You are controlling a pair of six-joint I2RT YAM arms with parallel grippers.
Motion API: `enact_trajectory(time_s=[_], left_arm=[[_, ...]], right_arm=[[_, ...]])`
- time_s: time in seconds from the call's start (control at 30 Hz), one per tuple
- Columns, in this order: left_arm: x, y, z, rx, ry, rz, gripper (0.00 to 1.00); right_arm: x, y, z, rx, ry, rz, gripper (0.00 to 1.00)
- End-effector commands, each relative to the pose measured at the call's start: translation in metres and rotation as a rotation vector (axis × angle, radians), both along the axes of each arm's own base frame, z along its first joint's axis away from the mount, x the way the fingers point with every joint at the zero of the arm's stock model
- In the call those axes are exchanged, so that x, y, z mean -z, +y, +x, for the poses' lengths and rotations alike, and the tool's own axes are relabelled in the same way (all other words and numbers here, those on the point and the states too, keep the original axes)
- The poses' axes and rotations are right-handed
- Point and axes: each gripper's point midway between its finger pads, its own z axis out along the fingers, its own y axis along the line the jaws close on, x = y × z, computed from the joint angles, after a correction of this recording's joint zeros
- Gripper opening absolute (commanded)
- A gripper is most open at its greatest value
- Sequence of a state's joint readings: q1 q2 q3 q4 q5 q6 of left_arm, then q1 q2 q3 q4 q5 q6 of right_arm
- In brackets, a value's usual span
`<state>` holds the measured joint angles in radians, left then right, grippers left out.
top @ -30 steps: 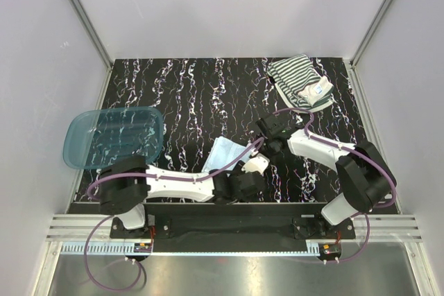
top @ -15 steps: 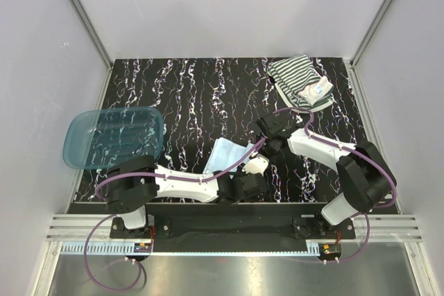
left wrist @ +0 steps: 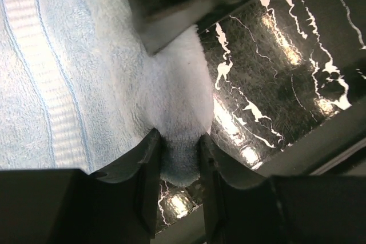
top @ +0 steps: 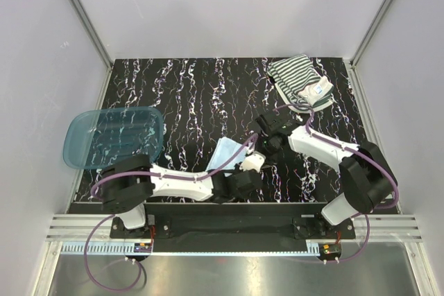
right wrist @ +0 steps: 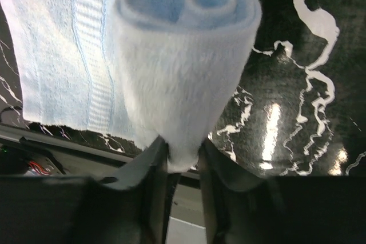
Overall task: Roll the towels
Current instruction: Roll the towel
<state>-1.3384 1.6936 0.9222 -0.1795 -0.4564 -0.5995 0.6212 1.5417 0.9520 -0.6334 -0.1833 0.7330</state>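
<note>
1. The blue towel (top: 223, 151) lies on the table (top: 194, 95) near its front edge, about midway between the two arm bases.
2. Part of it is wound into a soft roll, seen end-on in the right wrist view. A flat part with a woven band lies beside the roll.
3. The right claw (right wrist: 182, 154) is narrowed onto the roll, with one finger pressed against each side of its lower end.
4. The left claw (left wrist: 178, 148) pinches a fluffy fold at the same towel's edge, and the cloth fills the narrow gap between its fingers. In that view, flat towel spreads to the left and bare table shows to the right.
5. From above, both claws meet at the blue towel. The left arm lies low along the front edge and the right arm reaches in from the right.
6. The striped towel (top: 298, 81) lies folded at the far right corner with its white patch toward the right. It is well apart from the blue towel and from both claws.
7. The tub (top: 114, 136) sits at the table's left edge.
8. The table is black with white marbling.
</note>
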Motion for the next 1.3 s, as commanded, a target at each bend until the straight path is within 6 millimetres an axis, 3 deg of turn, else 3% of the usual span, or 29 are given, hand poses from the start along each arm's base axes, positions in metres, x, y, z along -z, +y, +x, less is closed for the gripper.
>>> enact_trajectory(time_s=[0.0, 0.17, 0.23, 0.33, 0.37, 0.43, 0.63, 0.7, 0.73, 0.77, 0.97, 1.27], left_arm=[[0.013, 0.008, -0.008, 0.03, 0.107, -0.064, 0.0], [0.006, 0.014, -0.012, 0.036, 0.158, -0.155, 0.0], [0.002, 0.015, -0.011, 0.034, 0.175, -0.182, 0.0], [-0.005, 0.012, -0.01, 0.036, 0.205, -0.265, 0.0], [0.0, 0.019, -0.008, 0.023, 0.223, -0.273, 0.0], [-0.009, 0.012, -0.009, 0.042, 0.267, -0.366, 0.0], [-0.019, 0.016, -0.002, 0.058, 0.377, -0.557, 0.0], [-0.027, 0.017, 0.008, 0.039, 0.392, -0.627, 0.0], [-0.026, 0.019, 0.003, 0.053, 0.424, -0.643, 0.0], [-0.028, 0.022, 0.009, 0.039, 0.43, -0.664, 0.0], [-0.036, 0.027, 0.016, 0.015, 0.5, -0.785, 0.0], [-0.016, 0.038, 0.015, -0.043, 0.589, -0.841, 0.0]], right_arm=[[-0.029, -0.006, 0.006, -0.034, -0.059, -0.041, 0.37], [-0.044, -0.024, 0.02, 0.003, -0.108, -0.104, 0.71], [-0.055, -0.033, 0.025, 0.024, -0.132, -0.114, 0.77], [-0.069, -0.047, 0.032, 0.073, -0.176, -0.1, 0.79], [-0.076, -0.052, 0.033, 0.091, -0.198, -0.088, 0.79], [-0.083, -0.052, 0.034, 0.094, -0.231, -0.057, 0.79], [-0.105, -0.025, 0.023, 0.053, -0.326, 0.192, 0.79], [-0.102, -0.015, 0.017, 0.038, -0.331, 0.27, 0.78], [-0.101, -0.013, 0.015, 0.036, -0.328, 0.293, 0.78], [-0.091, -0.01, 0.006, 0.036, -0.291, 0.319, 0.78], [-0.07, 0.009, 0.006, 0.032, -0.273, 0.443, 0.75], [-0.038, 0.017, 0.013, 0.04, -0.253, 0.465, 0.75]])
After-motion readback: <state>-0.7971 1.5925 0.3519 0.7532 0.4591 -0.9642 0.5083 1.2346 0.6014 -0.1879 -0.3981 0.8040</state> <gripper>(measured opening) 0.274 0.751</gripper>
